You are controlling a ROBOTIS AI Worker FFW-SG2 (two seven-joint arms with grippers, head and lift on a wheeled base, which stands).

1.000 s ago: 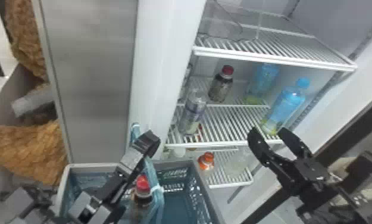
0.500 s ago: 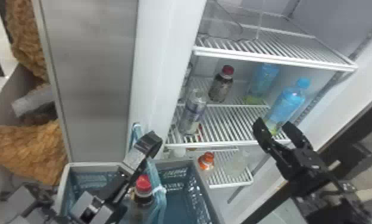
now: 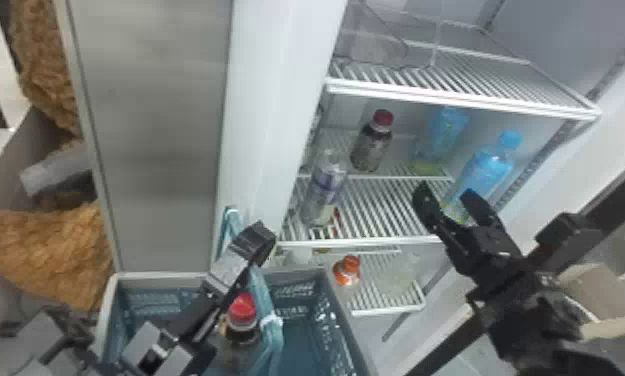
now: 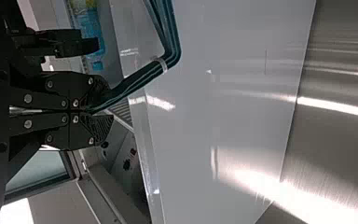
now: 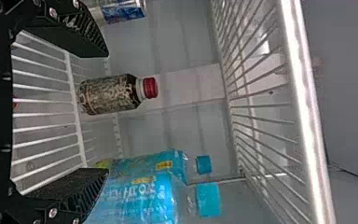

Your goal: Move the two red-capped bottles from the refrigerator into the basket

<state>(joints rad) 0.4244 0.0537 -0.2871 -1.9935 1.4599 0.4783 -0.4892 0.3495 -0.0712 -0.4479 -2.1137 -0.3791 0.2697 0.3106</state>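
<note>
Red-capped bottle (image 3: pixel 371 150) sits deep on the fridge shelf (image 3: pixel 376 243), so my right end effector (image 3: pixel 445 191) points in, open for its body. Left end effector (image 4: pixel 100 111) grips the blue handle (image 4: pixel 142 77), probably steadying the basket (image 3: pixel 161 275), second bottle (image 3: pixel 242 311) inside.

Grey panels mark the black left arm (image 3: pixel 196 312) — round silver screws stud the black, ridged left pincer (image 3: pixel 259 240) and right pincer (image 3: pixel 445 194).
</note>
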